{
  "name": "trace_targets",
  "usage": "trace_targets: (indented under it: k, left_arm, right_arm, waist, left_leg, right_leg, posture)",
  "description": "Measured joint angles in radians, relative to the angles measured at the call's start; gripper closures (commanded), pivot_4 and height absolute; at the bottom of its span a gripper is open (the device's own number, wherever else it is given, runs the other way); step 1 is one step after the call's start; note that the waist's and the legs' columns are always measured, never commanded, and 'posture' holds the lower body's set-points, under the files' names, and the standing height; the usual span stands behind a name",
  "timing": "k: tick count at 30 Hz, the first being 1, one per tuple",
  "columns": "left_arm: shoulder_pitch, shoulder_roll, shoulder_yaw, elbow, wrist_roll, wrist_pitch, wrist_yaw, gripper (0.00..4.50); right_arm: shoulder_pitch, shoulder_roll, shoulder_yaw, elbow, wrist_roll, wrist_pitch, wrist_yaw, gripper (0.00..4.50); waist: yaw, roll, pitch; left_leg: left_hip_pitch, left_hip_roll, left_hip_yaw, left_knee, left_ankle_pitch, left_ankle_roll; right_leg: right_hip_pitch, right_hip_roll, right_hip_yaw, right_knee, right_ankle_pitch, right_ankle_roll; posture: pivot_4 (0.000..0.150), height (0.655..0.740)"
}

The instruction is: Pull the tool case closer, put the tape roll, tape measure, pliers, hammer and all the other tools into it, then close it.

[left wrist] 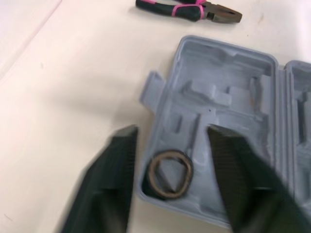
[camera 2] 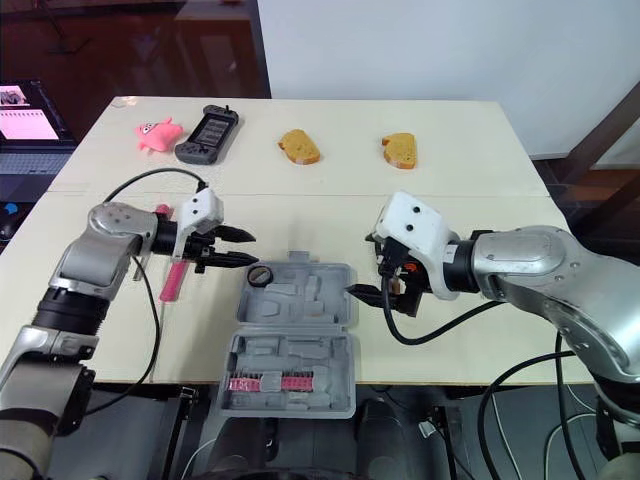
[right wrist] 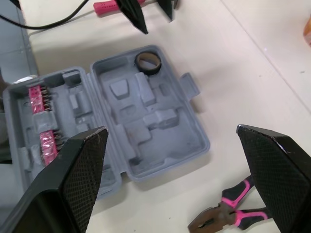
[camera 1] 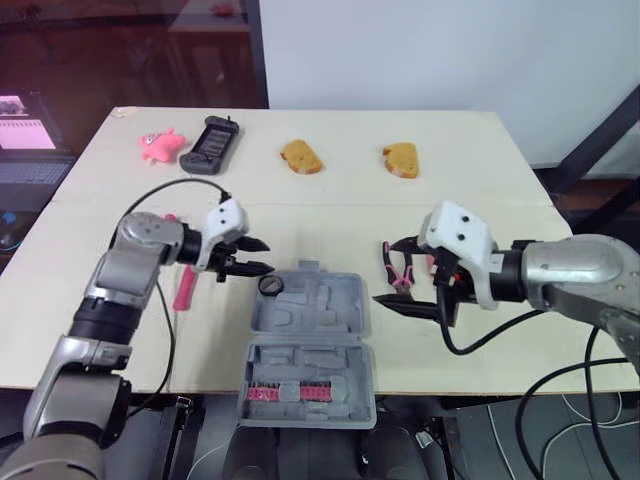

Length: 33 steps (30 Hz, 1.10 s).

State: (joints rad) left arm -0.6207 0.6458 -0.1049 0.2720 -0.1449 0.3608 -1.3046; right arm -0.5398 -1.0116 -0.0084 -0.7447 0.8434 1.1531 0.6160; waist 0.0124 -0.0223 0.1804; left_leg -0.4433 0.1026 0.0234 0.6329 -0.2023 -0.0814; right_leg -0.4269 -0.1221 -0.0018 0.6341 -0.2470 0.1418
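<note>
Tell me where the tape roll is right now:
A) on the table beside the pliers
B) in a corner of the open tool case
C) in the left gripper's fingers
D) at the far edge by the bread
B: the tape roll lies in a corner pocket of the open tool case, with the left gripper open just beside it and holding nothing.
</note>
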Motion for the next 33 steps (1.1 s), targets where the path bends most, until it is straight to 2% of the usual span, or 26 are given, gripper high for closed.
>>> trace_targets:
  k: [5, 17, 27, 33]
  left_arm:
    - [0.089, -0.046, 0.019, 0.033, -0.042, -0.038, 0.038, 3.62]
    - [0.06, -0.109, -0.007, 0.188, -0.022, -0.202, 0.086, 3.62]
    - [0.023, -0.187, -0.036, 0.48, 0.032, -0.48, 0.102, 3.62]
    - [0.02, -0.186, -0.027, 0.472, 0.019, -0.458, 0.085, 3.62]
  right_arm:
    - [0.0, 0.002, 0.009, 0.001, -0.012, -0.007, 0.01, 0.0]
    - [0.0, 0.003, 0.013, 0.002, -0.016, -0.004, 0.018, 0.0]
    - [0.0, 0.005, 0.013, 0.002, -0.017, -0.003, 0.016, 0.0]
    - [0.018, 0.004, 0.008, -0.001, -0.018, -0.006, 0.016, 0.0]
  waist:
    - [0.003, 0.0, 0.0]
    - [0.001, 0.0, 0.0]
    - [0.003, 0.0, -0.001]
    - [0.002, 0.0, -0.001]
  left_leg:
    - [0.0, 0.0, 0.0, 0.0, 0.0, 0.0]
    - [0.0, 0.0, 0.0, 0.0, 0.0, 0.0]
    - [0.001, 0.0, 0.0, 0.001, 0.0, 0.0]
    - [0.001, 0.0, 0.0, 0.0, 0.0, 0.0]
  right_leg:
    - [0.0, 0.0, 0.0, 0.0, 0.0, 0.0]
    - [0.0, 0.0, 0.0, 0.0, 0.0, 0.0]
    - [0.001, 0.0, 0.0, 0.0, 0.0, 0.0]
    - [0.001, 0.0, 0.0, 0.0, 0.0, 0.0]
  posture:
    - [0.15, 0.7207]
    - [0.15, 0.7207]
    - [0.15, 0.7207]
    - [0.15, 0.7207]
